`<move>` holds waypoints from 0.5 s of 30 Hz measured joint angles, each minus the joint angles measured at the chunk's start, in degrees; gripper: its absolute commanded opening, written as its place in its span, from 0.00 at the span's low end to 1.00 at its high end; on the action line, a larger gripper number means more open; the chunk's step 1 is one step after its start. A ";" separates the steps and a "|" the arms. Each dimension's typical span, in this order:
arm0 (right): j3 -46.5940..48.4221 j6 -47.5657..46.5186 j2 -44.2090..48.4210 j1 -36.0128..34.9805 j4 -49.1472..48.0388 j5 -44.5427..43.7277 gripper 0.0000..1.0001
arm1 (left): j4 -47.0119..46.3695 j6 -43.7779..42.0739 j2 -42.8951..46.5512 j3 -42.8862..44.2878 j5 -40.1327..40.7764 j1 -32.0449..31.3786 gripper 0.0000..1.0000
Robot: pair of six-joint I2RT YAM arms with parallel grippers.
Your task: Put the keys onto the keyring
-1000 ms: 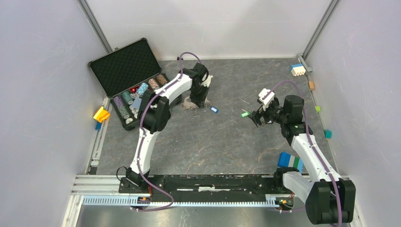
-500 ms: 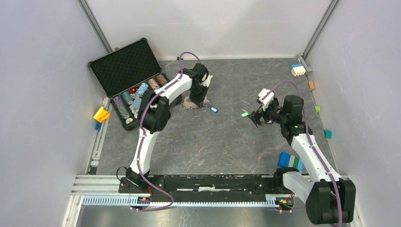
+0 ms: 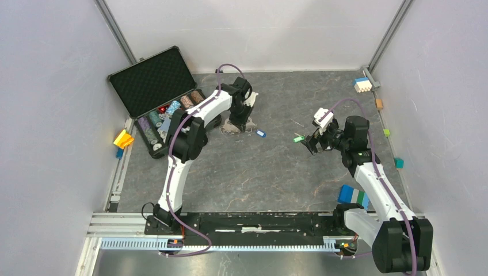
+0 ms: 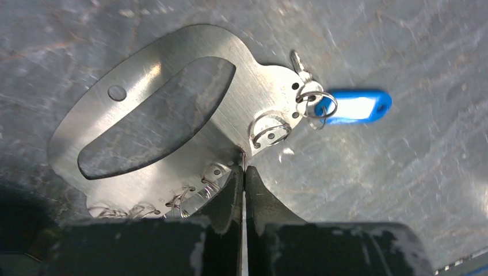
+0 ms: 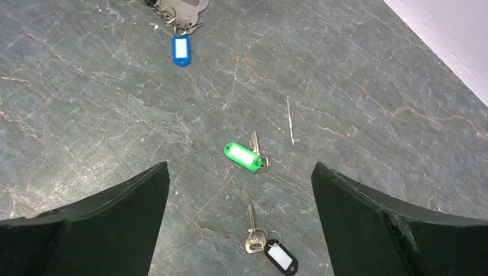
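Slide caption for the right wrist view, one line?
Open right gripper hovers over green-tagged key and black-tagged key.

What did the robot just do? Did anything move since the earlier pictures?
The left gripper squeezed shut, its fingertips meeting at the edge of the keyring; whether it pinches the metal isn't clear. That arm's elbow drifted slightly leftward. Everything else stayed put: the right gripper is wide open near the green-tagged key and the black-tagged key, and the blue-tagged key is by the keyring.

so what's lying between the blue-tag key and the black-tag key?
The green-tag key, roughly midway on the line from the blue-tag key to the black-tag key. The right wrist view shows all three.
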State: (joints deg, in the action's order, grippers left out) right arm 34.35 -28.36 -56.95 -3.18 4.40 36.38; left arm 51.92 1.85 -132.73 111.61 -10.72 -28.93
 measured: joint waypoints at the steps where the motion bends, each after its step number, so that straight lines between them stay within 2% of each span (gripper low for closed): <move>1: 0.00 0.09 0.02 -0.09 -0.02 0.24 0.98 | -0.04 -0.94 0.55 -0.76 -0.81 0.04 0.02; 6: 0.09 1.79 0.26 -0.66 -0.02 2.80 0.98 | 0.26 -7.04 7.13 -6.69 -6.80 0.09 0.02; 10: 2.34 3.06 -0.44 -3.21 0.98 5.77 0.98 | 0.26 -14.05 18.36 -12.00 -12.07 -0.28 0.02; 15: 9.97 4.55 -3.04 -8.24 0.72 10.38 0.98 | 0.00 -22.51 34.25 -16.13 -18.36 -2.01 0.02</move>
State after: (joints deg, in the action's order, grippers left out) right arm 44.31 -23.81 -59.99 -11.42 5.13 46.76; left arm 51.92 -20.67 -98.48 95.48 -29.08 -30.94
